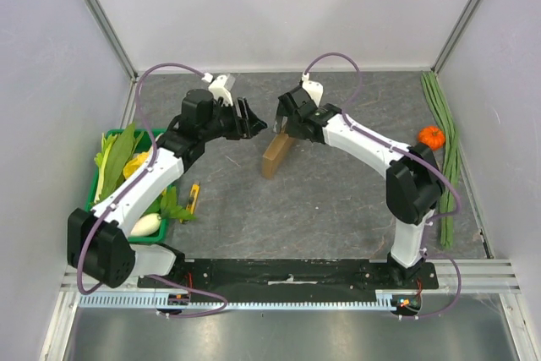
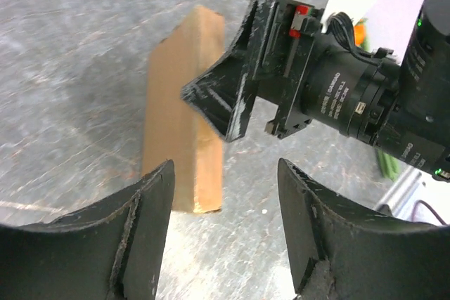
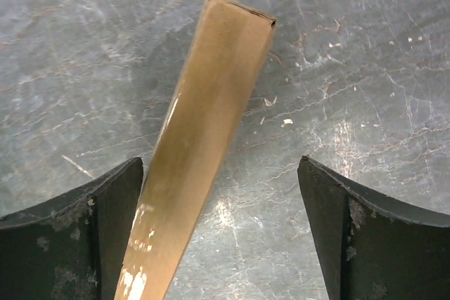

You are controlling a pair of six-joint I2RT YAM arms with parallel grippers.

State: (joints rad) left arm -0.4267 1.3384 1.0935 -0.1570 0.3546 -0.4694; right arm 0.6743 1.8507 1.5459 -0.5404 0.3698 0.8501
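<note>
Both arms bend inward from either side. The left gripper and right gripper nearly meet, tips angled down, fingers spread wide.

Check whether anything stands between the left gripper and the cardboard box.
Nothing visible lies in the gap. The left gripper is open and faces the near end of the cardboard box, which shows uncovered between its fingers. The right gripper, also open, straddles the box's other part, so that part is occupied.

— We see a cardboard box, smooth, with a slight sheen
— We find the table matt, veined like stone, and the fingers of the right gripper scuffed black plastic
</note>
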